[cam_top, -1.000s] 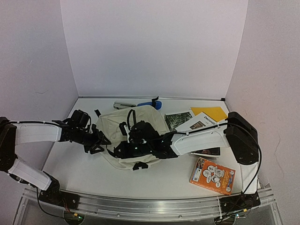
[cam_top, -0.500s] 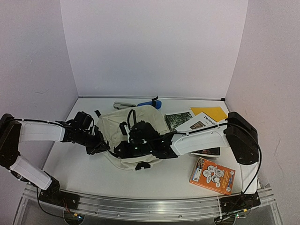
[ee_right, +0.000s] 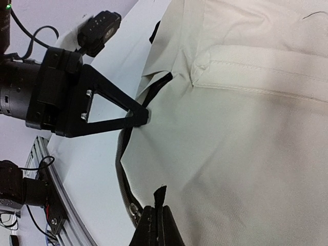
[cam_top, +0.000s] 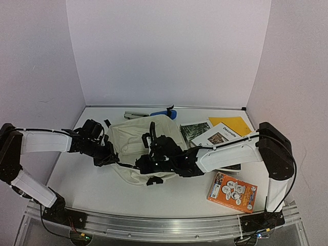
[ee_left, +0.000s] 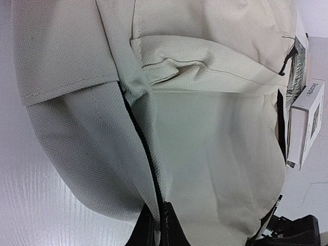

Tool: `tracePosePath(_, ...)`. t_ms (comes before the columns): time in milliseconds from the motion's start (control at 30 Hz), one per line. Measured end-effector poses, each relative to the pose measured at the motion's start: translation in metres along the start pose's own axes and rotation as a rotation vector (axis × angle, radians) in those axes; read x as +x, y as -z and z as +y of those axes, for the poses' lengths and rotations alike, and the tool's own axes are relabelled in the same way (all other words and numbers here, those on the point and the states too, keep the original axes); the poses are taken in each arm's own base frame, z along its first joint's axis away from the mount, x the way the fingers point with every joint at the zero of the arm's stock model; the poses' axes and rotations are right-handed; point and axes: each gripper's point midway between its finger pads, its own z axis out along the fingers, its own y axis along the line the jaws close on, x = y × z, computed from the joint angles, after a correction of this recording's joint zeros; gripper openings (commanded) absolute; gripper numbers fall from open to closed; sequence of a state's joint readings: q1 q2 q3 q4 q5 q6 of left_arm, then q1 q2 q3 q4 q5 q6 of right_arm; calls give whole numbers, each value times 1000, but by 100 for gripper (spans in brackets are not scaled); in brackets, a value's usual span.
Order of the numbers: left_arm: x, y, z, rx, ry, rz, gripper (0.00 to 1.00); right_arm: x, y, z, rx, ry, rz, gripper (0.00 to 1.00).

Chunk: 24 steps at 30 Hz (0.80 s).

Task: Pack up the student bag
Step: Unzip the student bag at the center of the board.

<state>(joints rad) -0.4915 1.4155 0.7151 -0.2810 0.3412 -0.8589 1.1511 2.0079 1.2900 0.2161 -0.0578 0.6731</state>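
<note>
Mid-table (cam_top: 87,184), left pincer (ee_left: 158,219) and right pincer (ee_right: 158,215) pinch the student bag (cam_top: 130,136).

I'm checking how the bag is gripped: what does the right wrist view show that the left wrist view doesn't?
Right wrist only: the left gripper from the side, shut on the zippered edge of the student bag, and a metal rail. Left wrist only: a white book beside the bag. Both: the cream fabric and black zipper.
</note>
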Motion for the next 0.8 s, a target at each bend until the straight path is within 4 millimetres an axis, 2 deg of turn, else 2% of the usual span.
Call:
tracePosePath(200,-8,2,1,-39,-49,-16,0,-19,26,-4,63,0,-80,0)
tracePosePath(433,-21,10,15,-67,-26,-58,0,-15,42,-26,125,-16,-85,0)
tracePosePath(600,-26,24,27,-76,5,-98,0,-14,54,-60,188,-46,-80,0)
tracePosePath(633,-27,28,28,-81,8,-107,0,-19,58,-73,211,-64,-88,0)
tracePosePath(800,-28,37,30,-93,4,-128,0,-34,66,-107,269,-105,-114,0)
